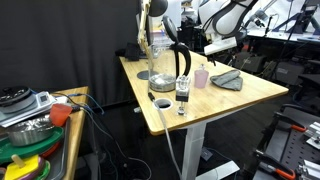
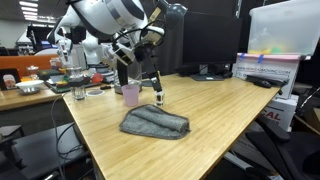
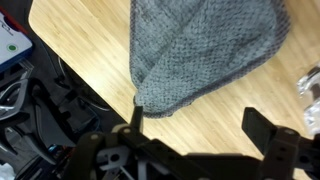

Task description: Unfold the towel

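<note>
Though rumpled, towel (image 3: 200, 45) beneath open hand (image 3: 195, 128)

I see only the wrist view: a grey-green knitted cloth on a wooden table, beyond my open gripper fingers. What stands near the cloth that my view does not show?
Observer: A small round pink cup stands close to the grey-green towel, without touching it.
Operator: Is anything else near?
Observer: Yes, a small clear object stands beside the cup, also apart from the towel.
Operator: Where is room to spread the towel?
Observer: In an exterior view, the light wooden tabletop shows bare wood on the towel's side away from the cup.
</note>
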You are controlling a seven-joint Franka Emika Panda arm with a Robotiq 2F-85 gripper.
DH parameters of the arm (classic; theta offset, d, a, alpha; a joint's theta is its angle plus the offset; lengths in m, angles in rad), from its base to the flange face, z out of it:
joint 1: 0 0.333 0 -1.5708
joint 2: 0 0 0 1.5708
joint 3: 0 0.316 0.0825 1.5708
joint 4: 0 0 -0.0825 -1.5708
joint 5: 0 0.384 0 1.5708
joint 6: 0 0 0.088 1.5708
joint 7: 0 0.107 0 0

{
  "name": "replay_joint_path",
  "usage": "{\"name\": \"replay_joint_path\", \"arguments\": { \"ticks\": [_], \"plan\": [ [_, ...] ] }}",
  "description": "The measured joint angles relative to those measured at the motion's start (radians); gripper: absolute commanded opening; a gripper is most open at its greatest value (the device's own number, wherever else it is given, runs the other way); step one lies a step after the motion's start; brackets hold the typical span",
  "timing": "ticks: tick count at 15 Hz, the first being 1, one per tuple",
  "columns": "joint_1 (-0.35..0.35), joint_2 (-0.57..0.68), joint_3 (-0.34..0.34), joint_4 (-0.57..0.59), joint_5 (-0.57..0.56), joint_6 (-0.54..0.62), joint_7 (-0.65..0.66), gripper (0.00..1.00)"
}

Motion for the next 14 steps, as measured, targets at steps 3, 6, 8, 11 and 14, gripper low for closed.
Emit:
{"name": "replay_joint_path", "arguments": {
  "ticks": [3,6,8,11,14],
  "plan": [
    [-0.064,0.051,-0.01,0.037,0.121,-0.001,-0.004,1.0],
    [-0.112,0.108,-0.028,0.087,0.267,-0.006,-0.002,1.0],
    [-0.14,0.131,-0.043,0.116,0.352,-0.007,0.003,1.0],
    [-0.14,0.135,-0.048,0.118,0.357,-0.006,0.0,1.0],
    [-0.132,0.135,-0.048,0.118,0.357,-0.006,0.001,1.0]
  ]
}}
